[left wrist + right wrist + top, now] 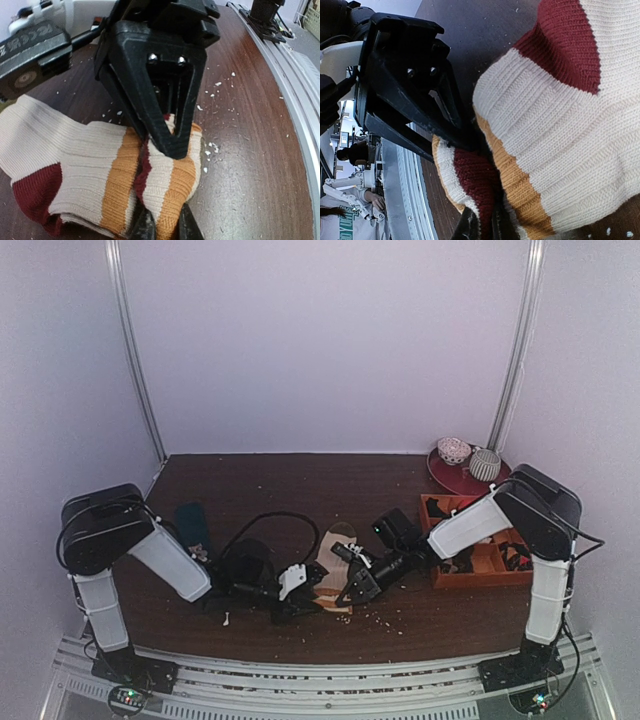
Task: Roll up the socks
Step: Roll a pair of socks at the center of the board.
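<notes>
Your left gripper and right gripper are each pinching, jaws almost closed, the near end of the cream knitted socks with orange and dark-red stripes, which are lying lengthwise away from the bases on the brown surface.

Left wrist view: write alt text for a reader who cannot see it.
A cream sock pair with orange and dark-red stripes lies on a wooden table flecked with white crumbs. The right arm's fingers pinch its fold from above; the left arm's fingers clamp it at the frame's bottom edge.
</notes>
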You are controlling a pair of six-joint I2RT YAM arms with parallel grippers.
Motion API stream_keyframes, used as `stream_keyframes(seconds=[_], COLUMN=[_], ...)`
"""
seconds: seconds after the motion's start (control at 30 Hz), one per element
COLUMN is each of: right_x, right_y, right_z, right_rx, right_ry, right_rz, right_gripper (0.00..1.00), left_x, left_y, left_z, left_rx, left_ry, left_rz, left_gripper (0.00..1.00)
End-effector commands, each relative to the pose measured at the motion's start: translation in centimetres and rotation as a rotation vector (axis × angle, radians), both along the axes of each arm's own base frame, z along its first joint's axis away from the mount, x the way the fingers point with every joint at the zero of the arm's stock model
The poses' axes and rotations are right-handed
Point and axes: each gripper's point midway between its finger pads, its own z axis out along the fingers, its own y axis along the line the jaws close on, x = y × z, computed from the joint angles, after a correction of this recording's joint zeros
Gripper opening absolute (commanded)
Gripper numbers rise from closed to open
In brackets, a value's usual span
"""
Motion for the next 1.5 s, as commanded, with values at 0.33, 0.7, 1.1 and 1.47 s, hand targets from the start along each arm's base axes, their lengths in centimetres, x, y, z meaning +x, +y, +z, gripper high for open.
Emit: stream_keyframes(seconds=[0.33,0.7,1.1,1.47], right_x=[2.9,-1.6,-1.0,0.0], right_y=[-2.4,-2.4,-0.6,-0.4], right_z=[4.6,8.8,5.0,1.4], right_rx=[-0.034,0.028,-0.105,-0.215], right_ry=[-0.398,-1.213,-1.355,-1.3], right_rz=[-0.117,0.118,0.289,0.327], right_gripper=[0.3,0.62,0.63,0.52], left_x=[-2.9,-5.5,-5.3,-5.4], left_y=[3.5,7.2,7.3,7.4], left_z=[-7.5,-10.2,-10.2,-10.0], left_rx=[0.328,0.445,0.454,0.443], left_ry=[0.457,0.751,0.757,0.754], left_rz=[0.149,0.238,0.231,0.213], left_gripper=[0.0,0.0,0.0,0.0])
